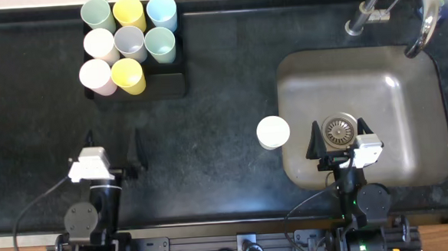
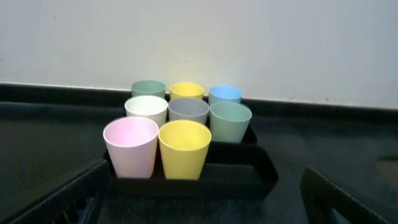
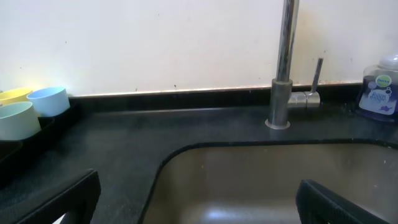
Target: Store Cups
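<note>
White cup (image 1: 273,132) stands on the counter (image 1: 207,103) just beside the sink (image 1: 394,74), perhaps upside down; near it my right gripper (image 1: 338,135) and my left gripper (image 1: 115,149) are spread wide, empty; farther back, eight cups (image 1: 130,43) sit in the tray (image 1: 169,84)

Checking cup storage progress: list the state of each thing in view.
Tray: holds eight upright cups, one corner slot free.
White cup: on the counter beside the sink, not stored.
Left gripper: open, holding nothing.
Right gripper: open, holding nothing.
Faucet: no water seen.
</note>
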{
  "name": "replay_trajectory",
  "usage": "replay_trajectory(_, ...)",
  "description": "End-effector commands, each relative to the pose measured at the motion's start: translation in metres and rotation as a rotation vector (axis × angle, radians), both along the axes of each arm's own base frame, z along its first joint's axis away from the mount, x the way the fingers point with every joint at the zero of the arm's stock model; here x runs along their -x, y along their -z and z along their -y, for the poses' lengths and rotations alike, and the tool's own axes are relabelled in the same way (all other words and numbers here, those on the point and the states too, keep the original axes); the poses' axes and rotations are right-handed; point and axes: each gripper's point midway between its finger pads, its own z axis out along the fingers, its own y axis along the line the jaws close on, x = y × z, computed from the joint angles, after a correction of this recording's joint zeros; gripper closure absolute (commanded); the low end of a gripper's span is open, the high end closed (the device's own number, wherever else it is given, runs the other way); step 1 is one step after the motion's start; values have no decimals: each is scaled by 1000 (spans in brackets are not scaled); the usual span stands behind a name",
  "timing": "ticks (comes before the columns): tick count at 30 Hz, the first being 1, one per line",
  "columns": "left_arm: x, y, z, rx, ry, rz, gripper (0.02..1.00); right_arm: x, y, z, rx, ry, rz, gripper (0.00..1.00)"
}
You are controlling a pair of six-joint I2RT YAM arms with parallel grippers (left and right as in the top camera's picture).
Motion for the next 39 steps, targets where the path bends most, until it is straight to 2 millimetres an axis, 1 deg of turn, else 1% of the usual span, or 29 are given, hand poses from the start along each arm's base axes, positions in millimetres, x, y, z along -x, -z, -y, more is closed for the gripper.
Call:
replay_trajectory(1, 1, 33, 9, -103, 49, -77, 20, 0, -1, -1, -6, -5, 9, 3)
replay_trajectory(5, 1, 34, 4, -104, 25, -82, 20, 0, -1, -1, -6, -5, 9, 3)
replay_trajectory(39, 1, 34, 6, -103, 30, -80, 20, 0, -1, -1, -6, -5, 9, 5)
